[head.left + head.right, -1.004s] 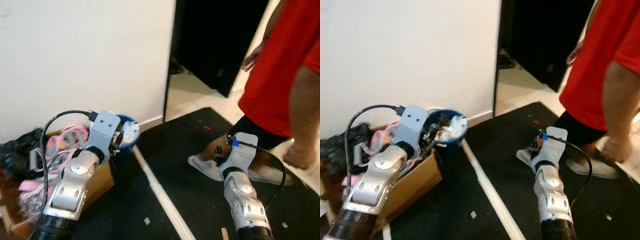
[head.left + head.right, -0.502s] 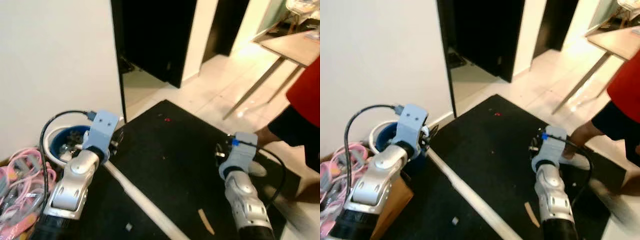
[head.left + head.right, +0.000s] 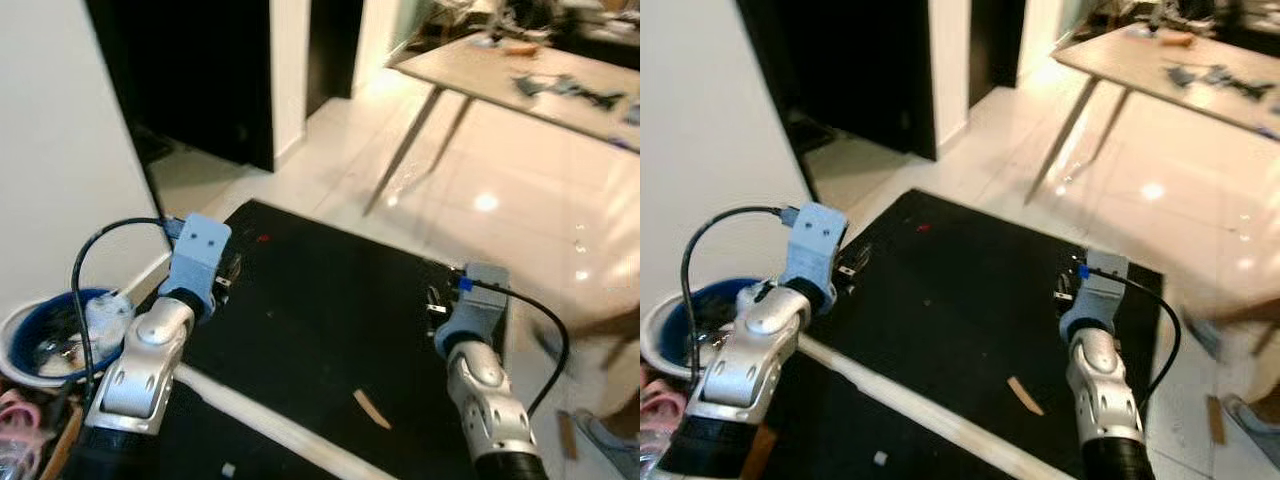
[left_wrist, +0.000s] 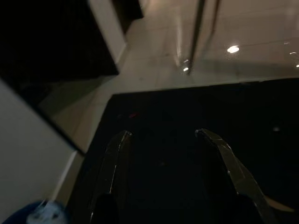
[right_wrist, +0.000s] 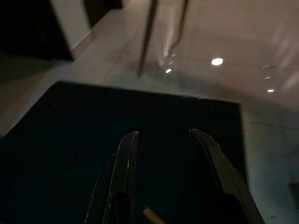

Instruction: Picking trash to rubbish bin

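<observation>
The blue rubbish bin (image 3: 50, 338) stands by the white wall at the far left, with white crumpled trash inside; its edge also shows as the bin (image 4: 35, 215) in the left wrist view. A flat wooden stick (image 3: 370, 409) lies on the black mat (image 3: 330, 320), and a small white scrap (image 3: 228, 469) lies near my left arm (image 3: 150, 360). My left gripper (image 4: 162, 134) hovers open and empty over the mat. My right gripper (image 5: 163, 133) is open too, with the wooden stick (image 5: 152, 215) just below its fingers.
A long white bar (image 3: 270, 425) crosses the mat in front of me. A table (image 3: 520, 85) on thin legs stands over shiny tiles at the far right. A dark doorway (image 3: 200, 80) opens at the back left. A shoe (image 3: 612, 442) shows at the bottom right corner.
The camera has swung to the right: the bin and the cardboard box slid toward the left edge, and the person in red has mostly left the picture. Both grippers stay open.
</observation>
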`<state>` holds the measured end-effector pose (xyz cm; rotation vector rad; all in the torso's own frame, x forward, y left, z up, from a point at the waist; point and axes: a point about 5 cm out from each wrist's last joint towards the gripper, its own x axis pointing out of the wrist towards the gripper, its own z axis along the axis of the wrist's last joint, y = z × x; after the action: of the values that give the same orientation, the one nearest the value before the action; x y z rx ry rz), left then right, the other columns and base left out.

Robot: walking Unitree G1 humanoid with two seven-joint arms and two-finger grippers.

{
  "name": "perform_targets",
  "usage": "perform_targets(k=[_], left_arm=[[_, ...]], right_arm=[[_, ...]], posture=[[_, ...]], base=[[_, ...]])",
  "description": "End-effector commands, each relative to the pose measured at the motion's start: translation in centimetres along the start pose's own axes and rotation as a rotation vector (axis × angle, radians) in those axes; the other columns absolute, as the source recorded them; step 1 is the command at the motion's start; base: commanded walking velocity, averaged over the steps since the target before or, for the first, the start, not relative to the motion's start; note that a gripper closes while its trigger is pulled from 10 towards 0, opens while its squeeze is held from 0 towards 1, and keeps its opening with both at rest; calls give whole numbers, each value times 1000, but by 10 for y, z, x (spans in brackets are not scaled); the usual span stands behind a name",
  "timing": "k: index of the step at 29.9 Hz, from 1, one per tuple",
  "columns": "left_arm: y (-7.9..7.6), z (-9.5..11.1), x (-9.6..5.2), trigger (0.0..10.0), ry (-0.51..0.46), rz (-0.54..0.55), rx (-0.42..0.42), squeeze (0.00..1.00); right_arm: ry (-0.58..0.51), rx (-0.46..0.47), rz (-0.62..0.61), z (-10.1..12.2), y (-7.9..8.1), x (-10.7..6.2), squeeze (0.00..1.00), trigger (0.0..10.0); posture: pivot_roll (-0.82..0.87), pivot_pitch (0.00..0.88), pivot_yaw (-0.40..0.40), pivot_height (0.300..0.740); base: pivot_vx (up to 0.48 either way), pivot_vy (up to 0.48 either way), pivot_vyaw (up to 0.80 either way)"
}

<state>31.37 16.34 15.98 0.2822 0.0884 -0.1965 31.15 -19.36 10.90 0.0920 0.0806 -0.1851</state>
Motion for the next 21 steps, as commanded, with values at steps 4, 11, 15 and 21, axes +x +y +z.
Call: perform_targets(k=[4, 11, 15, 21], left_arm=[[2, -6, -2, 10000, 21, 5, -17, 0], [-1, -5, -3, 10000, 20, -23, -20, 0], [0, -4, -1, 10000, 14, -10, -15, 0], [-2, -3, -1, 10000, 10, -23, -18, 0]], right_arm=[[10, -10, 12, -3, 5, -2, 0, 10000], [14, -6, 10, -5, 6, -3, 0, 10000], [14, -4, 7, -5, 6, -3, 0, 10000], [11, -5, -2, -4, 3, -3, 0, 10000]], posture=[[48, 95, 22, 740], [49, 94, 26, 740], [50, 94, 26, 740], [46, 87, 34, 740]], base=[[0, 0, -800], [0, 0, -800], [0, 0, -800], [0, 0, -800]])
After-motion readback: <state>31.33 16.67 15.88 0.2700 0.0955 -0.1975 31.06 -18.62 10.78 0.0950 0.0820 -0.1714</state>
